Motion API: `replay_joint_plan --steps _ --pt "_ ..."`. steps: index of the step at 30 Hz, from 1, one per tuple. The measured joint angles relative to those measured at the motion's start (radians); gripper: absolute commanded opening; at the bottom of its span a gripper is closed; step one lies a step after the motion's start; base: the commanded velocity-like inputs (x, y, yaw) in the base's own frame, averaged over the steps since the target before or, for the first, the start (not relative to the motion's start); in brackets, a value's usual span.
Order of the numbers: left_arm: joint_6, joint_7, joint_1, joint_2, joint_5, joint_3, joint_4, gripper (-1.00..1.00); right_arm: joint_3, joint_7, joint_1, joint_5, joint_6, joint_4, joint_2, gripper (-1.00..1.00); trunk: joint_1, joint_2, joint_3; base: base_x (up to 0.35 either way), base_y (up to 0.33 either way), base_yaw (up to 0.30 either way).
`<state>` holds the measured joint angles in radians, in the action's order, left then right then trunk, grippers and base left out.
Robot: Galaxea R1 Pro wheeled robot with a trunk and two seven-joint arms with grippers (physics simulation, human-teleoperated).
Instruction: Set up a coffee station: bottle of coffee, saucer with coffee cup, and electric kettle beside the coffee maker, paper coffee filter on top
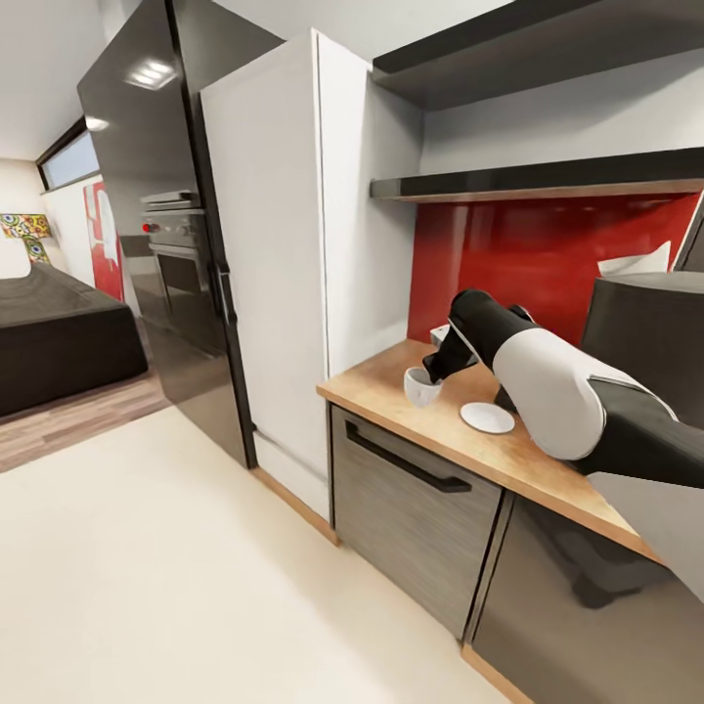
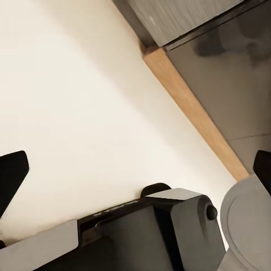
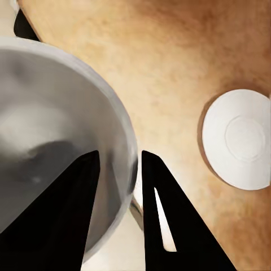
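Nearby, right end effector (image 3: 118, 169) clamps the coffee cup (image 1: 422, 385) rim, saucer (image 1: 487, 418) just beside.

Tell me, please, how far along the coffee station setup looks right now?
Early. Done: the saucer lies on the wooden countertop. In hand: the right claw pinches the coffee cup by its rim, one finger inside, beside the saucer, not over it. Left: seating the cup on the saucer; bottle, filter and kettle placements are not confirmed here.

Wood, gloss and glazed white around the countertop

The countertop (image 1: 508, 455) is matt, mottled wood; on it the coffee cup (image 1: 421, 386) and saucer (image 1: 487, 418) look smooth glazed white, behind it the red backsplash (image 1: 548, 249) is glossy, beside it the black fridge (image 1: 161, 196) mirror-shiny.
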<state>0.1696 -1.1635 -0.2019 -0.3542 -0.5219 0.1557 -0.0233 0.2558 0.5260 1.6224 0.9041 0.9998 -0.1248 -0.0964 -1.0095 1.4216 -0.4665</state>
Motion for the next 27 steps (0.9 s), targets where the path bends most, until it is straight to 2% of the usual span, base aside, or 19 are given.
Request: replay_joint_plan --steps 10,15,16,19,27 --pt "0.0 0.0 0.0 0.0 0.0 0.0 0.0 1.0 -0.002 -0.001 0.0 0.004 0.001 -0.005 0.003 -1.0 0.0 0.0 0.0 0.028 0.03 0.0" --pt "0.0 0.0 0.0 0.0 0.0 0.0 0.0 1.0 -0.003 -0.003 0.0 0.064 0.001 -0.005 0.004 -1.0 0.0 0.0 0.0 0.001 0.001 0.0" --pt "0.0 0.0 0.0 0.0 0.0 0.0 0.0 1.0 -0.004 -0.003 0.0 0.094 0.001 -0.005 0.004 -1.0 0.0 0.0 0.0 0.0 0.0 0.0" --pt "0.0 0.0 0.0 -0.001 0.0 0.0 0.0 1.0 -0.002 -0.003 0.0 0.137 0.002 -0.005 0.005 -1.0 0.0 0.0 0.0 0.0 0.0 0.0" --pt "0.0 0.0 0.0 -0.001 0.0 0.0 0.0 1.0 0.0 -0.003 0.0 0.151 0.002 -0.006 0.005 -1.0 0.0 0.0 0.0 0.075 0.131 -0.003"
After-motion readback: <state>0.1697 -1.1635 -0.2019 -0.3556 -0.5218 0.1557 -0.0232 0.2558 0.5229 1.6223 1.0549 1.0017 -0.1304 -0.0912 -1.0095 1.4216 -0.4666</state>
